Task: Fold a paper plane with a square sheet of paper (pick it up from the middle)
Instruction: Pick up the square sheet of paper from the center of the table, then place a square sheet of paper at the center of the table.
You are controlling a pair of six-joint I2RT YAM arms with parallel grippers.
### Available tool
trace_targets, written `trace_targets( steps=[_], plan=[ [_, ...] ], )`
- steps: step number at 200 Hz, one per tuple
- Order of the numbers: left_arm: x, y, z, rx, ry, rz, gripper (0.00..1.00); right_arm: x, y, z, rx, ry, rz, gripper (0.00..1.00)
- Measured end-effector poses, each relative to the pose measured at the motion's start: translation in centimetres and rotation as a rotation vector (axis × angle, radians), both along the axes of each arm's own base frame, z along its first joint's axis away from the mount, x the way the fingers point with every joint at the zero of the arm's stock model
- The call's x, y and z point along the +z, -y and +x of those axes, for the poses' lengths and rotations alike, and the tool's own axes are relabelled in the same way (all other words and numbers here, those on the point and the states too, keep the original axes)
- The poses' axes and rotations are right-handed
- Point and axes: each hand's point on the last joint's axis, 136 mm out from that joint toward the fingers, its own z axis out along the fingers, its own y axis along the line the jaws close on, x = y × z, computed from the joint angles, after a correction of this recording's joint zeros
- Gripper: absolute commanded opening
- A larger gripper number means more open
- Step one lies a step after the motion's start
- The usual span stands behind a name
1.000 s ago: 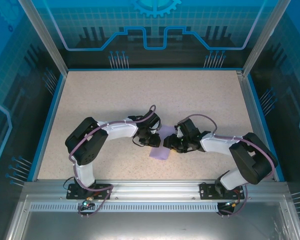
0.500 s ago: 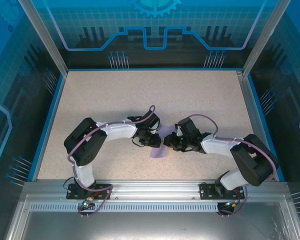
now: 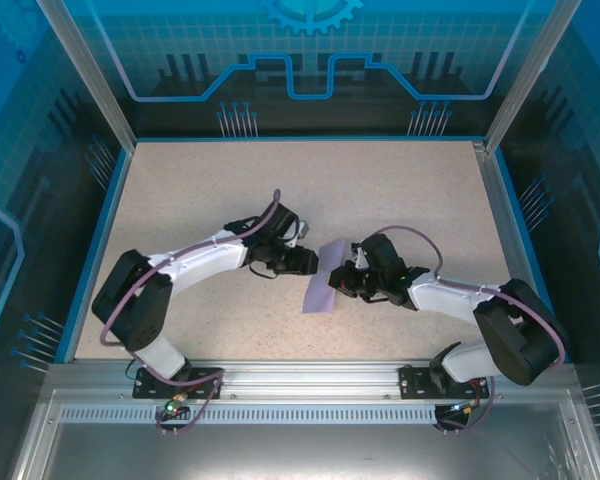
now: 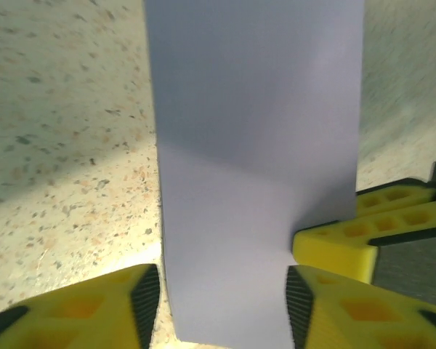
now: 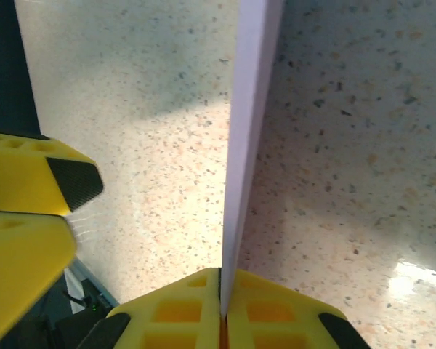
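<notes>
Square sheet of paper — apparently doubled into a narrow strip — pinched edge-on in the right gripper, whose jaws are fully closed on it, just near of the middle of the table. Left gripper sits about half open, fingers flanking the strip without clamping (probably so one arm keeps the fold while the other repositions). A second ago the roles were reversed — left nearly closed, right partly open, left arm less extended.
</notes>
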Motion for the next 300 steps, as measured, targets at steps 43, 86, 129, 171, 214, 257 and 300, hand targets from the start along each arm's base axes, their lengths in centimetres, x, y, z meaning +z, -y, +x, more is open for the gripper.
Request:
trace_targets(
  steps=[43, 86, 129, 171, 214, 257, 300],
  plan=[
    [1.5, -2.3, -0.2, 0.085, -0.015, -0.095, 0.67, 2.5, -0.3, 1.1, -0.002, 0.057, 0.088, 0.05],
    [2.4, -3.3, -0.7, 0.169, -0.064, -0.226, 0.69, 5.0, -0.5, 2.4, -0.006, 0.102, 0.171, 0.04],
    [5.2, -2.5, -1.0, 0.190, -0.054, -0.354, 0.71, 7.7, -0.9, 3.7, -0.013, 0.154, 0.259, 0.04],
    [5.3, -2.7, -1.9, 0.215, -0.082, -0.386, 0.72, 9.3, -1.3, 4.3, -0.009, 0.178, 0.310, 0.03],
    [5.5, -2.7, -2.6, 0.236, -0.109, -0.433, 0.72, 9.9, -1.2, 4.7, -0.018, 0.191, 0.331, 0.03],
    [5.6, -2.5, -2.8, 0.250, -0.138, -0.469, 0.71, 9.7, -1.3, 4.8, -0.019, 0.185, 0.335, 0.03],
    [6.4, -2.2, -2.6, 0.248, -0.130, -0.500, 0.67, 9.8, -1.3, 4.8, -0.018, 0.190, 0.338, 0.03]
  ],
)
